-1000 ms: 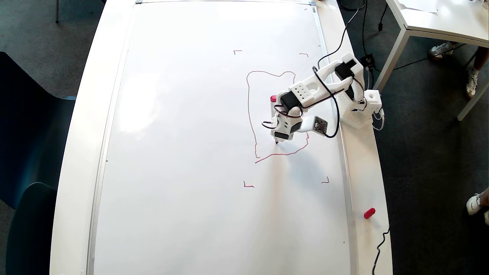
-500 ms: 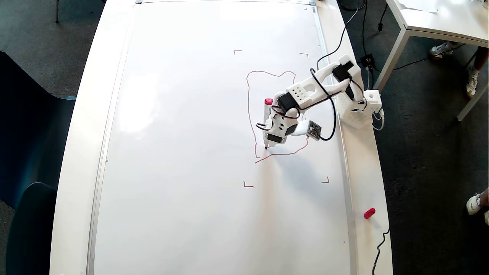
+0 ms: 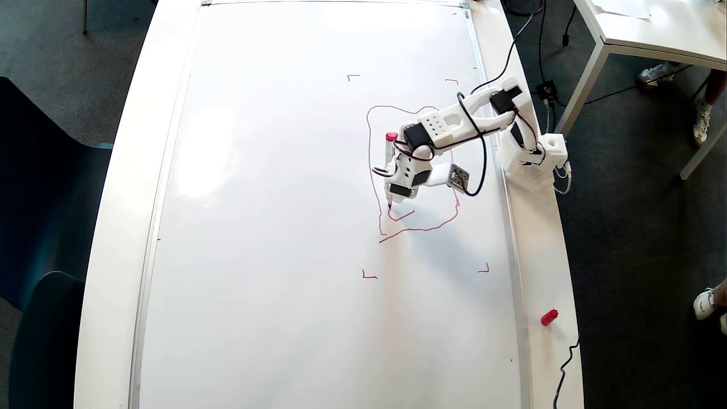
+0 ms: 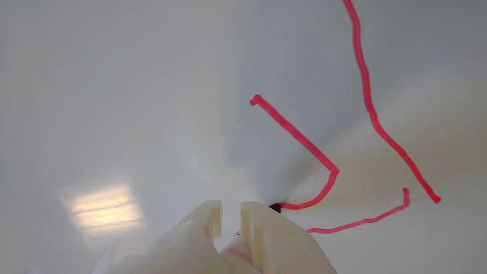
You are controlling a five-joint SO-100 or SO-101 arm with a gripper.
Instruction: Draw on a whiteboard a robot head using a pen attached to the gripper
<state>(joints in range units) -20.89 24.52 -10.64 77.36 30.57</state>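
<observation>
The whiteboard [image 3: 284,227] covers most of the table. The robot head [image 3: 423,229] is a wobbly red rounded outline, partly hidden under the arm, with a short angled stroke inside its lower left. The gripper [image 3: 397,196] is white with black servos and hangs over that corner. The pen [image 3: 389,165], white with a red top end, runs along it, tip down on the board. In the wrist view the gripper [image 4: 231,213] has its jaws almost together. The dark pen tip [image 4: 274,207] touches the end of a bent red stroke [image 4: 300,139] on the whiteboard [image 4: 114,95].
A loose red cap [image 3: 549,317] lies on the table strip right of the board. The arm's base [image 3: 534,159] stands there too. Small red corner marks [image 3: 369,276] surround the drawing. A black cable [image 3: 565,369] trails at the lower right. Another white table [image 3: 653,28] is at the top right.
</observation>
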